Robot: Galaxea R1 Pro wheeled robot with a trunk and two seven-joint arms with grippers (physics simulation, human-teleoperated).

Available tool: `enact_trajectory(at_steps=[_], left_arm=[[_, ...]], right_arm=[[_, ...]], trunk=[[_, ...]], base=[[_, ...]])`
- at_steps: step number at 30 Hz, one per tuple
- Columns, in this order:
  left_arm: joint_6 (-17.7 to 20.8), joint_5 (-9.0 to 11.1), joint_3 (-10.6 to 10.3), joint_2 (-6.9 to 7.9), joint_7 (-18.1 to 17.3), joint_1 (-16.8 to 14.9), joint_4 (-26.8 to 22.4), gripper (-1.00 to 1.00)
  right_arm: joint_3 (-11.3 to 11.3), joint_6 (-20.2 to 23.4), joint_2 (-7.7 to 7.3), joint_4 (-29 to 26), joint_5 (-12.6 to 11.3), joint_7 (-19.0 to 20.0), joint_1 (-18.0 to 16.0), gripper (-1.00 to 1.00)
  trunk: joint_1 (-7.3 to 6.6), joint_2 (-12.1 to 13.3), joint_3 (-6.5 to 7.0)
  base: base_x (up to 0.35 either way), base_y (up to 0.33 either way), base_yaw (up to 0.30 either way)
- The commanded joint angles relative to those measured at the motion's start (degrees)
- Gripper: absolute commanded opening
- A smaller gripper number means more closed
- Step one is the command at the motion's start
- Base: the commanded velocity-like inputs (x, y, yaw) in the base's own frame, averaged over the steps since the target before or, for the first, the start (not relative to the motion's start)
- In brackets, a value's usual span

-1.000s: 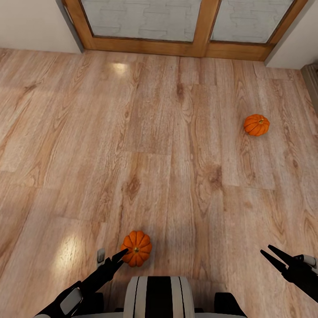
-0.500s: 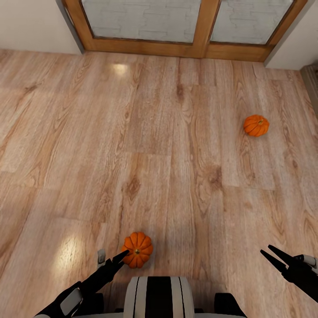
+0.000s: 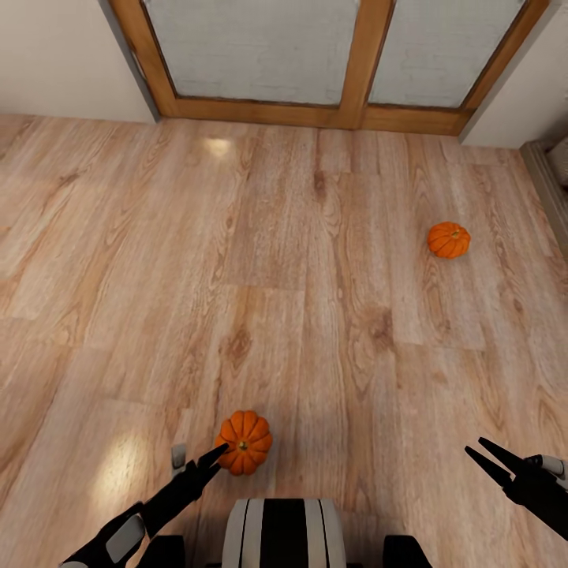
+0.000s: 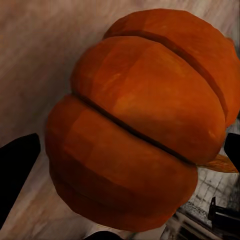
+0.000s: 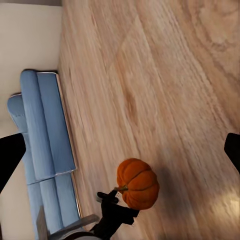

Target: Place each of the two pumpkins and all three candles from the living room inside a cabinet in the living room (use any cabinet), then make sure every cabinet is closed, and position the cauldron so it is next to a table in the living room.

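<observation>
Orange near pumpkin (image 3: 244, 442) is held above the light wood plank floor (image 3: 300, 260) just ahead of the robot's trunk (image 3: 282, 531). Left gripper (image 3: 214, 456) is right at its left side, one dark fingertip touching the rind; in the left wrist view the pumpkin (image 4: 142, 125) looms between two black fingers (image 4: 15, 165) at the edges, so the pincer is clamped around it. Right gripper (image 3: 483, 456) hovers over bare floor at the robot's right, fingers parted in a narrow V, holding nothing. Second pumpkin (image 3: 449, 240) lies well apart, further out and to the right. Wood-framed glass doors (image 3: 347, 63) stand at the far wall. Right wrist view: near pumpkin (image 5: 137, 183), left gripper holding it (image 5: 111, 200), blue sofa (image 5: 42, 150) against the wall.
</observation>
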Motion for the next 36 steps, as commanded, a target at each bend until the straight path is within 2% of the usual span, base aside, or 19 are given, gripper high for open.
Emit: enact_trajectory(at_steps=[1, 8, 11, 22, 26, 36], left_arm=[[0.5, 0.5, -0.5, 0.07, -0.6, 0.0, 0.0, -1.0], [0.9, 0.5, -0.5, 0.16, -2.4, 0.0, 0.0, -1.0], [1.2, 0.4, -0.5, 0.2, -4.8, 0.0, 0.1, -1.0], [1.6, 0.6, -0.5, 0.33, -9.7, 0.1, 0.1, -1.0], [2.6, 0.5, -1.1, 0.21, -10.0, -0.1, -0.6, -1.0], [2.6, 0.5, -1.1, 0.21, -10.0, -0.1, -0.6, -1.0]], right_arm=[[0.0, 0.3, 0.0, 0.0, -0.2, 0.0, 0.0, 1.0], [0.0, 0.4, 0.09, 0.0, -0.2, 0.0, 0.0, 1.0], [0.0, 0.3, 0.17, 0.0, -0.1, 0.0, 0.0, 1.0], [0.0, 0.3, 0.46, 0.1, 0.0, -0.2, 0.0, 1.0], [0.0, 0.2, 0.55, 1.4, -1.1, -0.9, 0.3, 1.0], [0.0, 0.2, 0.55, 2.7, -1.1, -0.9, 0.3, 1.0]], trunk=[[-0.03, 0.0, 0.2], [-0.21, 0.1, 1.75], [-0.29, 0.1, 2.42], [-0.57, 0.3, 4.85], [-0.58, 0.3, 4.85], [-0.58, 0.3, 4.85]], base=[[0.0, 0.0, 0.0], [0.0, 0.0, 0.0], [0.0, 0.0, 0.0], [0.0, 0.0, 0.0], [0.0, 0.0, 0.0], [0.0, 0.0, 0.0]])
